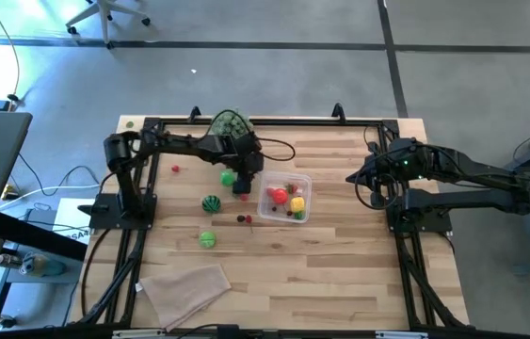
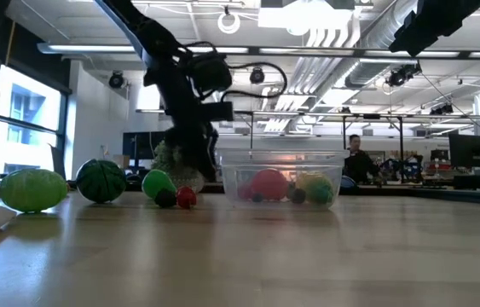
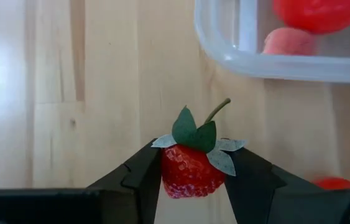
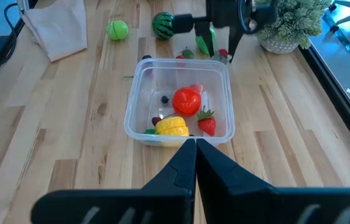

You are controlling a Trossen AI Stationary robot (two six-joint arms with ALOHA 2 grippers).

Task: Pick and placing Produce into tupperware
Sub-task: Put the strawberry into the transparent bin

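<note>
My left gripper (image 1: 242,185) stands just left of the clear tupperware (image 1: 285,200) and is shut on a red strawberry (image 3: 190,169) with a green leafy cap. The tupperware (image 4: 181,102) holds a red tomato (image 4: 186,100), a yellow piece (image 4: 171,126), another strawberry (image 4: 207,124) and small berries. Loose on the table lie a light green ball (image 1: 207,239), a striped dark green ball (image 1: 211,203), a green piece (image 1: 228,177) and small red berries (image 1: 244,218). My right gripper (image 4: 194,146) is shut and empty at the table's right, pointing at the tupperware. My left gripper pinches the strawberry's red body (image 3: 173,177) between its two fingers, one finger on each side. The fingers (image 3: 140,180) come from above, pointing down. The leafy cap and stem (image 3: 194,132) stick out clear of the fingers. Whether the strawberry touches the table, I cannot tell.
A bushy grey-green plant (image 1: 230,123) stands at the far edge behind the left arm. A beige folded cloth (image 1: 186,287) lies near the front left corner. A tiny red berry (image 1: 176,169) lies at the far left. In the low view a person (image 2: 356,162) shows far behind the table.
</note>
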